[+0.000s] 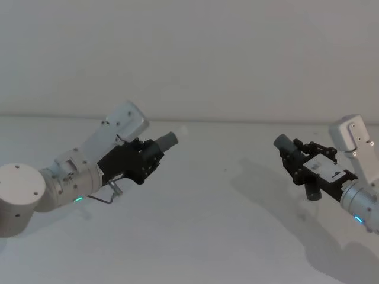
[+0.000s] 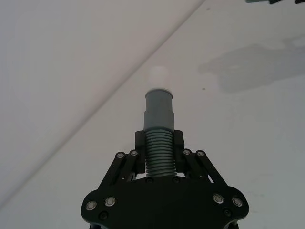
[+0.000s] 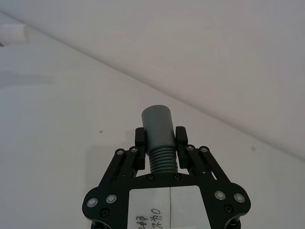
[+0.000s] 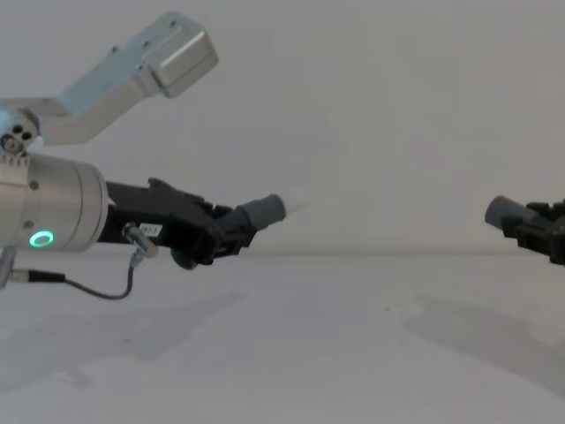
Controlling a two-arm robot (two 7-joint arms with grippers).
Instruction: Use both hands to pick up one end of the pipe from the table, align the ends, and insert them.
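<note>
2 grippers [image 1: 157, 149] [image 1: 291, 155] hold 2 pipe pieces [image 1: 169, 141] [image 1: 283, 142] (1 apparently white-tipped).

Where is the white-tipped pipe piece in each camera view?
Head: white-tipped pipe piece in the left gripper, left of centre.
Chest: the piece left of centre, above the table.
Left wrist: the piece clamped, pointing away.
Right wrist: its pale tip, far off at the edge.
Shared landmark: the table's back edge against the wall.

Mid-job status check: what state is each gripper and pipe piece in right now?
Left black-fingered gripper: shut on whitish-tipped grey ribbed pipe piece.
Right black-fingered gripper: shut on plain-ended grey ribbed pipe piece.
Both pieces: apart, not inserted, raised above white table.
</note>
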